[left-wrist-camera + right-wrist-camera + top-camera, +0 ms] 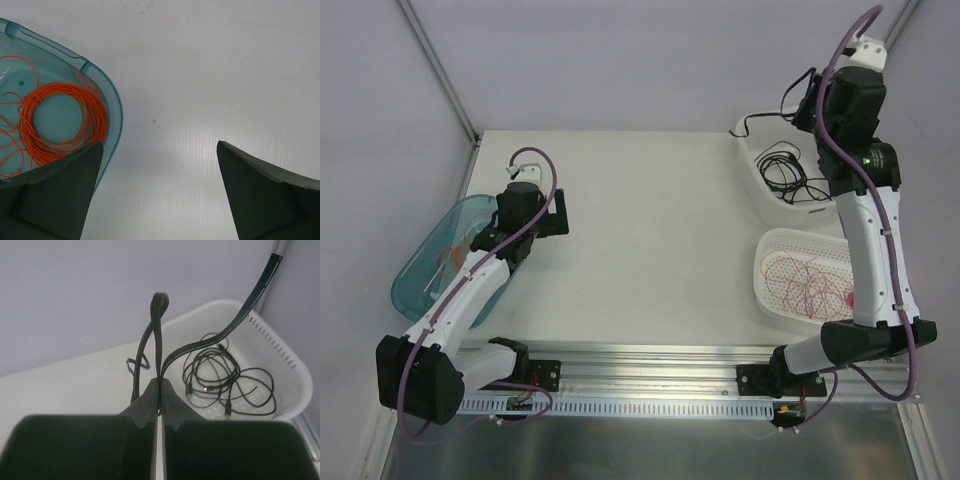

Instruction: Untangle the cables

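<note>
Right gripper [160, 388] pinching a flat black cable [159, 330]
Cable rises toward twelve o'clock; left gripper [160, 165] gapes wide, translucent teal plastic tub [118, 107] at nine o'clock.

On a folded arm, left tool [157, 150] wide apart; right tool [160, 383], arm outstretched, tight on a black cable [158, 335].

We saw a matt white table [210, 75] with fine ribbing, and a glossy, see-through teal plastic tub [114, 100] holding a smooth orange wire coil [65, 90]. The white basket [285, 357] looked like perforated matt plastic. The black cables [159, 302] had a smooth rubbery sheen; the right gripper [160, 385] showed matt dark fingers [142, 407].
</note>
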You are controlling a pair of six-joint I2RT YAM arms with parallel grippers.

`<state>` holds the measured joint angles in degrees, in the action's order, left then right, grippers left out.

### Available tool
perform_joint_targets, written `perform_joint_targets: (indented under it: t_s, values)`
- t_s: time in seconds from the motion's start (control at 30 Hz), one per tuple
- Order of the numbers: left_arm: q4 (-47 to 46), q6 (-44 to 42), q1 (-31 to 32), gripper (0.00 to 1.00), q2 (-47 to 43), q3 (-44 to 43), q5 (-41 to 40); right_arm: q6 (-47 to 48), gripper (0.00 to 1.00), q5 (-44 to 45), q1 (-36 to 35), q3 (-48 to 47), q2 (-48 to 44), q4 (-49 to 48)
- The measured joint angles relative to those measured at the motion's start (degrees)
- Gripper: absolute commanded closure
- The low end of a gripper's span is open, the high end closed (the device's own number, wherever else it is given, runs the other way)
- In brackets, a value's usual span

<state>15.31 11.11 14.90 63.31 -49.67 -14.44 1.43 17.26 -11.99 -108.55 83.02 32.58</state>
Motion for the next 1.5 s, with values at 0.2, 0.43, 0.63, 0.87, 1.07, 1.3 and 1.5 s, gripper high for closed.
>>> perform_joint_targets:
  t_s: [0.2, 0.43, 0.63, 0.87, 1.07, 1.3, 1.5]
  values:
    - [0.0, 0.0, 0.0, 0.01, 0.1, 0.0, 0.0, 1.6, 0.99, -3.4, 9.2, -7.9, 4.3, -2.7]
    - [0.0, 0.0, 0.0, 0.01, 0.3, 0.0, 0.0, 1.7, 0.99, -7.6, 15.8, -9.2, 10.3, -7.0]
    - [0.0, 0.0, 0.0, 0.01, 0.8, 0.0, 0.1, 1.1, 0.99, -9.1, 21.4, -7.0, 12.2, -10.0]
    - [0.0, 0.0, 0.0, 0.01, 1.5, 0.0, 0.4, 0.3, 0.99, -8.6, 24.2, -1.0, 12.7, -12.4]
    - [0.0, 0.0, 0.0, 0.01, 2.3, 0.0, 0.4, -1.0, 0.99, -8.3, 26.6, 2.5, 16.3, -12.2]
    - [0.0, 0.0, 0.0, 0.01, 2.3, 0.0, 0.5, -1.7, 0.49, -13.6, 27.0, 3.7, 22.7, -8.7]
    - [0.0, 0.0, 0.0, 0.01, 2.3, 0.0, 0.5, -2.5, 0.23, -19.3, 26.5, 4.8, 26.3, -3.8]
